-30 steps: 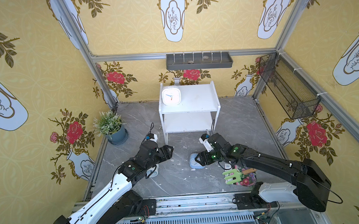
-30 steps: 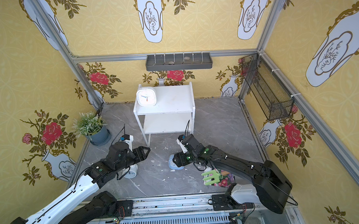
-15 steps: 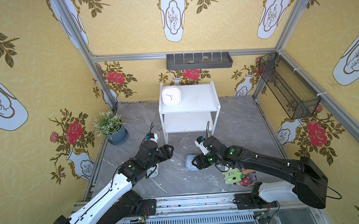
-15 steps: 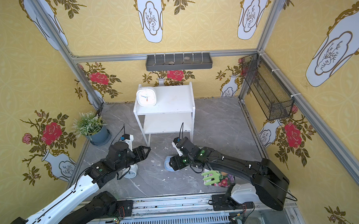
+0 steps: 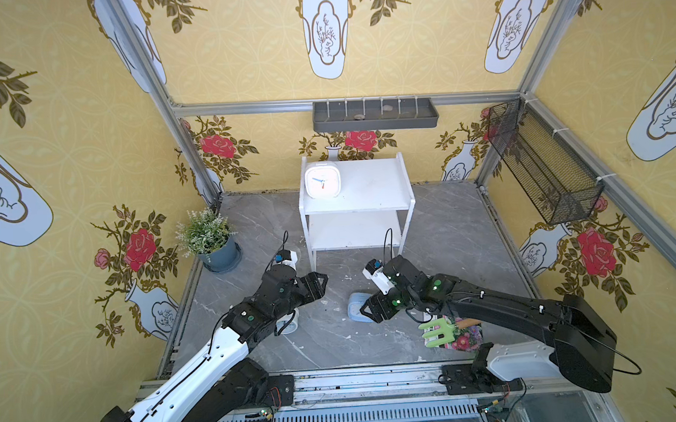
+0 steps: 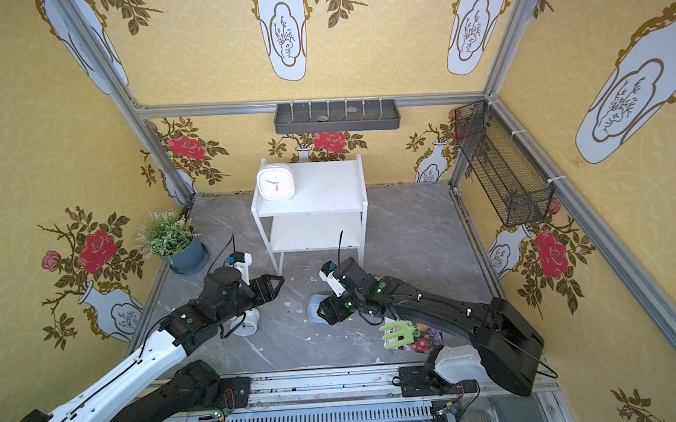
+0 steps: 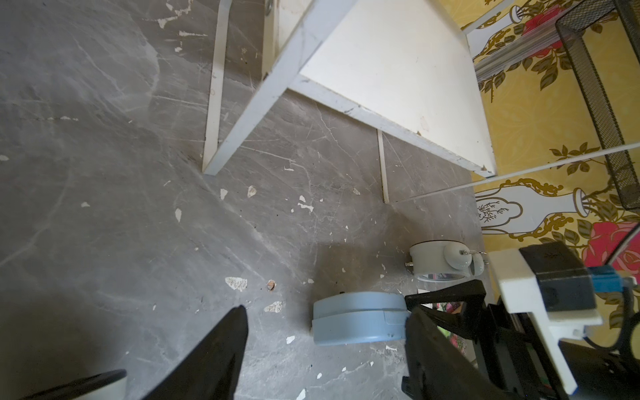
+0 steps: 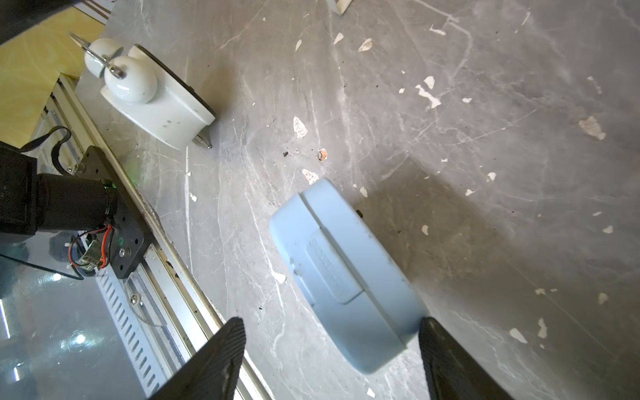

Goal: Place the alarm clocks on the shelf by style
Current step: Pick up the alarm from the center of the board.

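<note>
The right gripper [image 8: 332, 322] stands wide open astride the light blue rounded-square alarm clock [image 8: 332, 263] on the grey marble-look bench [image 8: 450, 121], perhaps touching it; the left gripper [image 7: 327, 311] hovers open and empty

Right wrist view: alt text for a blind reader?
A light blue clock sits on the grey floor between the open jaws of the right gripper, nearer one of them. A white twin-bell clock sits farther off, by the rail.
</note>
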Available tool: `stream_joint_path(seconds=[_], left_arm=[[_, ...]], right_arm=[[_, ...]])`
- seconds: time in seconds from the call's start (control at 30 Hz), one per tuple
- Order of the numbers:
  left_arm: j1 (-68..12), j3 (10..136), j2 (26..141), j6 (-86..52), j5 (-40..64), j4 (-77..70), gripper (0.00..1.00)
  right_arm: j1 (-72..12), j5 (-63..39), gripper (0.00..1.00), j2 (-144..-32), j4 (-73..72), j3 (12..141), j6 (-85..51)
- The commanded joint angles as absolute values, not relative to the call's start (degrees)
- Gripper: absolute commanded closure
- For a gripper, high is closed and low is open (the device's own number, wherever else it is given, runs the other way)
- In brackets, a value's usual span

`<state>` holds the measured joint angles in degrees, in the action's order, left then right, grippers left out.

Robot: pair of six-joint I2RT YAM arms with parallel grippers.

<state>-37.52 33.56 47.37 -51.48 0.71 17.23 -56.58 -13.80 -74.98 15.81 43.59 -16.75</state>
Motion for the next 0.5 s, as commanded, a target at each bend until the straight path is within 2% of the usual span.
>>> stream_joint_path(seconds=[0.0, 0.47], left_arm=[[-37.44, 33.05, 47.11, -50.65, 1.40, 15.37, 0.24], [-37.44, 33.13, 47.46, -50.09, 2.50, 14.59, 0.24]], right_arm=[[-56.65, -13.85, 0.19, -75.27, 13.15, 43.33, -14.52], [-56.43, -12.92, 0.20, -77.71, 11.82, 43.84, -12.22]])
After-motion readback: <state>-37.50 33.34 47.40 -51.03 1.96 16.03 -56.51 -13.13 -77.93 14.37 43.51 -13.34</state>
